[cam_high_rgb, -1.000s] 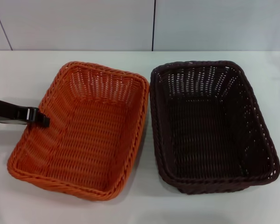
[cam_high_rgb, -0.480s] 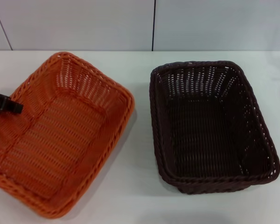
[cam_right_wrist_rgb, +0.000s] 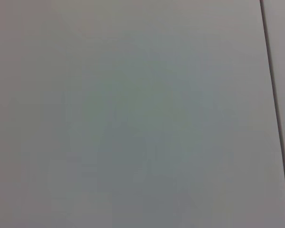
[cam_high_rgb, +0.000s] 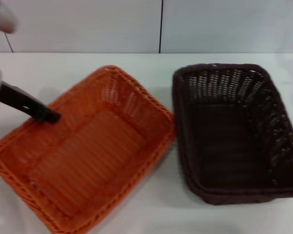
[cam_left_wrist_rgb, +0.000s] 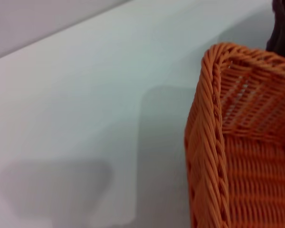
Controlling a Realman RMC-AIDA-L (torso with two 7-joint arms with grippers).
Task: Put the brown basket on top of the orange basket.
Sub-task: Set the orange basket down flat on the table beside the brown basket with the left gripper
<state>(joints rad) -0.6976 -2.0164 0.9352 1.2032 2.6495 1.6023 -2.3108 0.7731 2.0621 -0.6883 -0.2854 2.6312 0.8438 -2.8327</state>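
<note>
The orange basket [cam_high_rgb: 88, 156] sits left of centre on the white table, turned at an angle, with its right corner close to the brown basket [cam_high_rgb: 234, 136]. The brown basket stands flat on the right. My left gripper [cam_high_rgb: 46, 116] reaches in from the left and is shut on the orange basket's left rim. The left wrist view shows a corner of the orange basket [cam_left_wrist_rgb: 237, 142] and a sliver of the brown basket [cam_left_wrist_rgb: 282, 23]. My right gripper is out of view; its wrist view shows only a plain grey surface.
The white table [cam_high_rgb: 151, 214] ends at a pale wall [cam_high_rgb: 88, 24] behind the baskets. Bare table shows in front of the baskets and at the far left [cam_left_wrist_rgb: 85, 118].
The orange basket, held by its left rim, swung left and turned, then came back right toward the brown basket. The brown basket now shows a little farther right.
</note>
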